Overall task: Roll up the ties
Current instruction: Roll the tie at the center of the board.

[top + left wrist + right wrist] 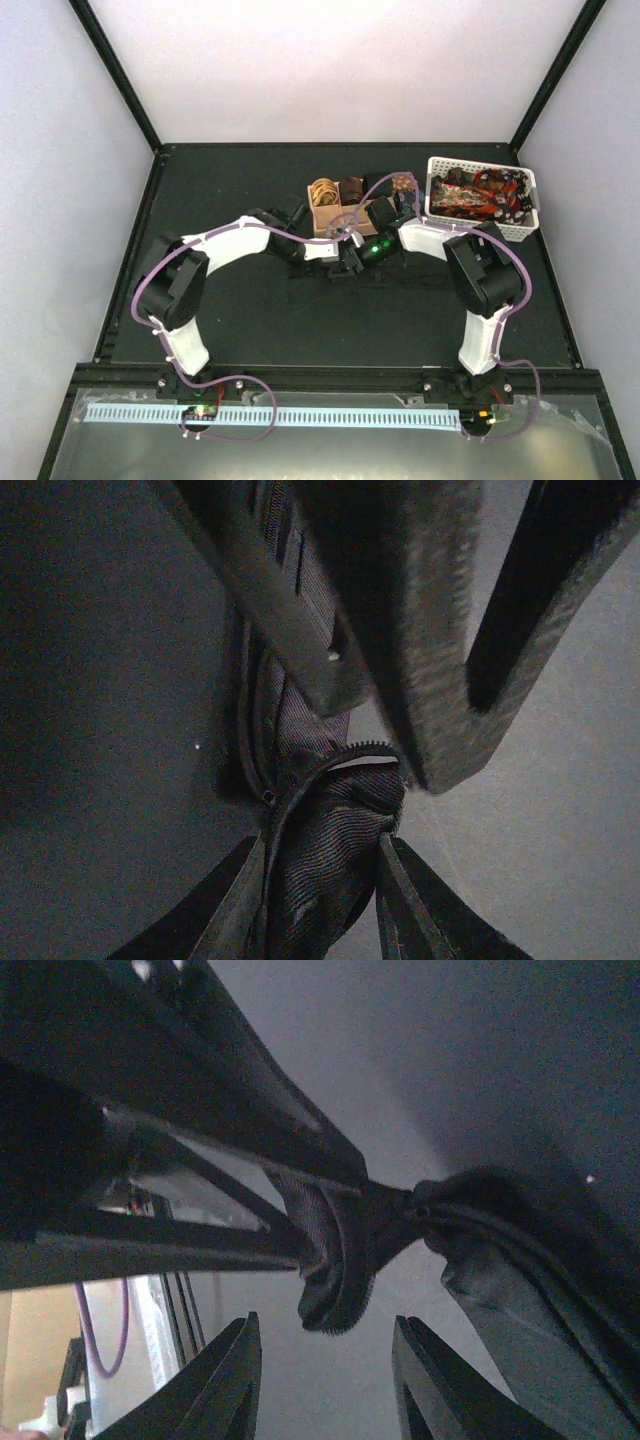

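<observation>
I'm seeing coils in the tray, more ties waiting in the basket. My left hand is clenching a dark tie; my right hand is hanging released

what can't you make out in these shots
Top view: the dark tie is hidden under the two wrists.
Left wrist view: its far end is covered by the right gripper.
Right wrist view: its tail runs off the right edge.
Top view: the ties in the basket are too small to count.
</observation>
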Action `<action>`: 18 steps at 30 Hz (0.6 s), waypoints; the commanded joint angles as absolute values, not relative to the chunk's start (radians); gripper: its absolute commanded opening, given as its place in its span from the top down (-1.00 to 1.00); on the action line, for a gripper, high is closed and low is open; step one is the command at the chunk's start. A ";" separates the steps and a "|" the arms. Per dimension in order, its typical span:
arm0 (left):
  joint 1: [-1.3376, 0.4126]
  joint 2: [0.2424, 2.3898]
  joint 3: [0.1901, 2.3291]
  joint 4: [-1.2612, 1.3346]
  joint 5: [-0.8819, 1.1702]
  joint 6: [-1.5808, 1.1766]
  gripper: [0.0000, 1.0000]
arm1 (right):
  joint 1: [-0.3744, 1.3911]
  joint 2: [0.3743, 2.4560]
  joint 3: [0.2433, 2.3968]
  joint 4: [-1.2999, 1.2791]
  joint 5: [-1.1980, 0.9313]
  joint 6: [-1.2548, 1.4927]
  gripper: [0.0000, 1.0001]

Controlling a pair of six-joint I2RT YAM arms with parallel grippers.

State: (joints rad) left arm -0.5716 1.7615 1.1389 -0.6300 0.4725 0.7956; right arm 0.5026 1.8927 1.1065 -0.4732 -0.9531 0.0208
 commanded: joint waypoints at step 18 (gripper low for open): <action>-0.580 1.833 1.233 -0.688 0.501 0.811 0.37 | 0.529 1.955 1.142 -0.320 -0.945 0.139 0.25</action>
State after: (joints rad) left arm -0.5720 1.8164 1.1927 -0.6643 0.4736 0.8074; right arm 0.5182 1.9366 1.1149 -0.3359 -0.9524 0.1436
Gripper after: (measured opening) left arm 0.312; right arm 0.381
